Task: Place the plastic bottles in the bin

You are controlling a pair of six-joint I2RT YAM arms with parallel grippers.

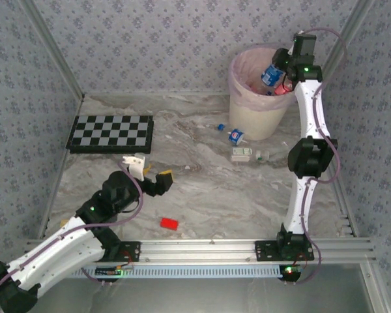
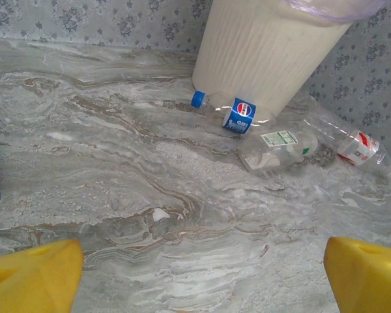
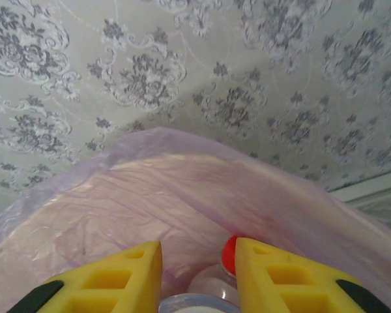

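R gripper (image 1: 281,69) tips hard to make out from above; wrist cam cuts off held bottle (image 1: 272,75), just its clear curved edge betw yellow pads (image 3: 127,277), pinched there. R arm (image 1: 309,124) stretched up over bin (image 1: 255,120): ribbed cream plastic, thin pink liner (image 3: 182,189). L gripper (image 1: 150,173) well above table (image 1: 208,192), jaws spread wide. By bin base, lying flat: blue-label bottle (image 2: 238,116), green-label bottle (image 2: 280,143), red-label bottle (image 2: 355,147), all clear plastic

Bare marbled desk (image 1: 208,195) lies open across the middle. Loose bottles (image 2: 240,116) crowd the foot of the bin (image 1: 251,120); the right tool (image 3: 199,251), gripping a blue-labelled bottle (image 1: 271,75), occupies its mouth. A checkerboard (image 1: 111,134) fills the far left.
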